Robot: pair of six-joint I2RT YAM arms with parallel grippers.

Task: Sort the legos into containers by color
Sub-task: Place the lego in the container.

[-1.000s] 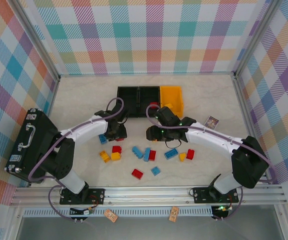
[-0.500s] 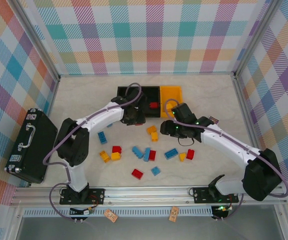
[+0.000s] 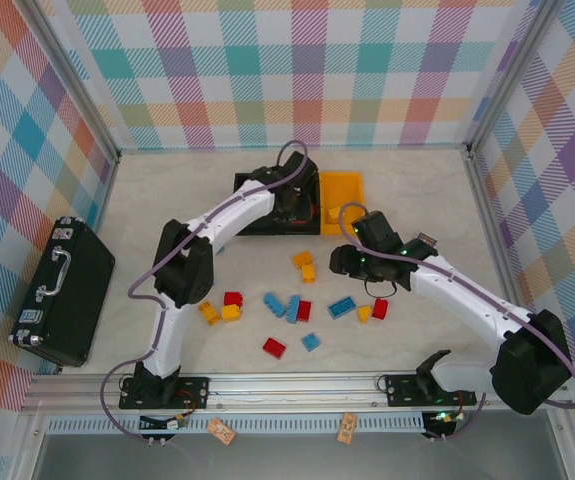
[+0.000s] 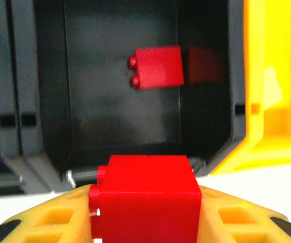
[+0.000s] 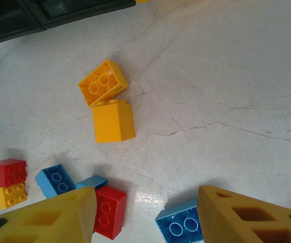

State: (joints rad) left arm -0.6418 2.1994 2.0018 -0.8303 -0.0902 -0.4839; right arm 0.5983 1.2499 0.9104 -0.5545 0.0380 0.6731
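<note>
My left gripper is shut on a red lego and hovers at the near rim of the middle black container. A second red lego lies inside that container. The yellow-orange container adjoins it on the right. In the top view the left gripper reaches over the row of containers. My right gripper is open, well above the table, with bare tabletop between its fingers. A red lego and a light blue one lie by its fingertips, and two yellow legos sit farther ahead.
Loose red, blue and yellow legos are scattered across the middle of the table. A black suitcase lies at the left edge. A small card rests beside the right arm. Checked walls enclose the table.
The left arm has swung from the loose legos up and right to the middle black container, carrying the red lego. The right gripper has moved right, off the pile, and hardly shifted since.
</note>
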